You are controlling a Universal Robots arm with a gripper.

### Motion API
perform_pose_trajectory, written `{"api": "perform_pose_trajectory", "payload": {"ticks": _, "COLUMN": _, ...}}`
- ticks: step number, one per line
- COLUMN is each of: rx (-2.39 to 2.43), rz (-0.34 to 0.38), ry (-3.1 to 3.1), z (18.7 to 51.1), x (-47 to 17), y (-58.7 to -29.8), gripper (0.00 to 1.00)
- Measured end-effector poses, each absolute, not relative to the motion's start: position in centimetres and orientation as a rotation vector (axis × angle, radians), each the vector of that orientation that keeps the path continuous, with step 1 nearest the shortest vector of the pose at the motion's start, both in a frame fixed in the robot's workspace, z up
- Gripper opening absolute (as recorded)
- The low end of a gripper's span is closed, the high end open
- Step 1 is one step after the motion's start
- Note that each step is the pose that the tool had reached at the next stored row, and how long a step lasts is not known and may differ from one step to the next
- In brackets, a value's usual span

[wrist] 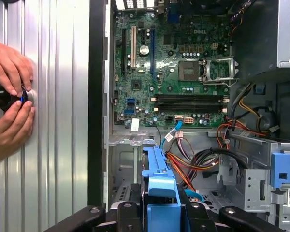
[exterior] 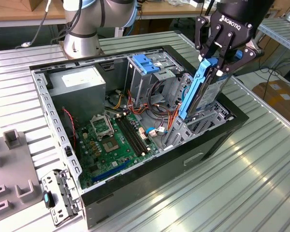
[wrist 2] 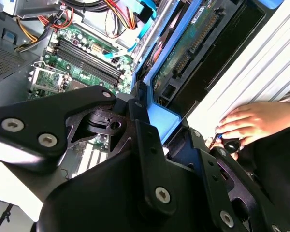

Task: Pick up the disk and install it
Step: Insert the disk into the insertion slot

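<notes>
**Holding the disk (exterior: 210, 93) on edge above the open computer case (exterior: 221, 139)**

Clamped firmly on the disk's upper end with the gripper (exterior: 216, 64), black fingers (exterior: 205, 47) pressed against both flat sides. Standing steeply, leaning a little, with the blue rail (exterior: 193, 92) turned toward the exterior view's left and the silver body behind it. Lower end down at the grey metal frame (exterior: 185, 130) in the case corner toward the exterior view's right; cannot tell whether seated there or merely touching.

Near the metal cage (exterior: 135, 84) with its blue latch (exterior: 145, 63), well apart from the grey power supply box (exterior: 79, 84) at the other end of the case. Beside the frame, flat on the case floor: green motherboard (exterior: 111, 140), with red, orange and yellow cables (exterior: 170, 115) looping between board and cage.

Seen in the second wrist view from the underside: green circuit face and connector edge, blue rail running into the black gripper body.

Outside the case, over the ribbed metal table (exterior: 261, 169), in the first wrist view: a person's hand (wrist: 12, 123) and a second hand (wrist: 9, 63), both closed round a small black knob (wrist: 2, 96).

Beyond the case in the exterior view, on the same table: the arm's round base (exterior: 84, 41). Off the near corner toward the exterior view's left, lying flat: a loose metal bracket (exterior: 62, 199).
</notes>
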State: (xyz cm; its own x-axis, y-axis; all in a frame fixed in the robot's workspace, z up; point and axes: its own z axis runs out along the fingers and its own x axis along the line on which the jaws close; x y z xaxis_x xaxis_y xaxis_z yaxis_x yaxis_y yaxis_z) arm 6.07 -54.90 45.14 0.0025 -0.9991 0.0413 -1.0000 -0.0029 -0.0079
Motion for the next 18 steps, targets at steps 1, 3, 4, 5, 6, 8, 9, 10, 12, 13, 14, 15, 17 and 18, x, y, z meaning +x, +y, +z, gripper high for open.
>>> {"api": "perform_pose_trajectory", "payload": {"ticks": 1, "rx": 2.2, "rz": 0.054, "ry": -2.209, "z": 45.04, "x": 6.08, "y": -54.93, "gripper": 0.37}}
{"api": "perform_pose_trajectory", "payload": {"ticks": 3, "rx": 2.195, "rz": 0.054, "ry": -2.214, "z": 44.95, "x": 6.1, "y": -54.98, "gripper": 0.37}}
{"api": "perform_pose_trajectory", "payload": {"ticks": 4, "rx": 2.195, "rz": 0.054, "ry": -2.214, "z": 44.88, "x": 6.1, "y": -54.98, "gripper": 0.37}}
{"api": "perform_pose_trajectory", "payload": {"ticks": 5, "rx": 2.194, "rz": 0.054, "ry": -2.214, "z": 44.84, "x": 6.1, "y": -54.98, "gripper": 0.37}}
{"api": "perform_pose_trajectory", "payload": {"ticks": 6, "rx": 2.194, "rz": 0.054, "ry": -2.214, "z": 44.8, "x": 6.1, "y": -54.98, "gripper": 0.37}}
{"api": "perform_pose_trajectory", "payload": {"ticks": 8, "rx": 2.195, "rz": 0.054, "ry": -2.214, "z": 44.68, "x": 6.12, "y": -54.98, "gripper": 0.37}}
{"api": "perform_pose_trajectory", "payload": {"ticks": 9, "rx": 2.194, "rz": 0.054, "ry": -2.214, "z": 44.62, "x": 6.13, "y": -54.98, "gripper": 0.37}}
{"api": "perform_pose_trajectory", "payload": {"ticks": 10, "rx": 2.194, "rz": 0.054, "ry": -2.214, "z": 44.52, "x": 6.13, "y": -54.98, "gripper": 0.37}}
{"api": "perform_pose_trajectory", "payload": {"ticks": 12, "rx": 2.195, "rz": 0.054, "ry": -2.214, "z": 44.27, "x": 6.13, "y": -54.98, "gripper": 0.37}}
{"api": "perform_pose_trajectory", "payload": {"ticks": 13, "rx": 2.195, "rz": 0.054, "ry": -2.214, "z": 44.15, "x": 6.13, "y": -54.98, "gripper": 0.37}}
{"api": "perform_pose_trajectory", "payload": {"ticks": 14, "rx": 2.195, "rz": 0.054, "ry": -2.214, "z": 44.11, "x": 6.14, "y": -54.98, "gripper": 0.37}}
{"api": "perform_pose_trajectory", "payload": {"ticks": 15, "rx": 2.195, "rz": 0.054, "ry": -2.214, "z": 44.11, "x": 6.13, "y": -54.98, "gripper": 0.37}}
{"api": "perform_pose_trajectory", "payload": {"ticks": 17, "rx": 2.194, "rz": 0.054, "ry": -2.214, "z": 44.11, "x": 6.13, "y": -54.98, "gripper": 0.37}}
{"api": "perform_pose_trajectory", "payload": {"ticks": 18, "rx": 2.195, "rz": 0.054, "ry": -2.214, "z": 44.1, "x": 6.13, "y": -54.98, "gripper": 0.37}}
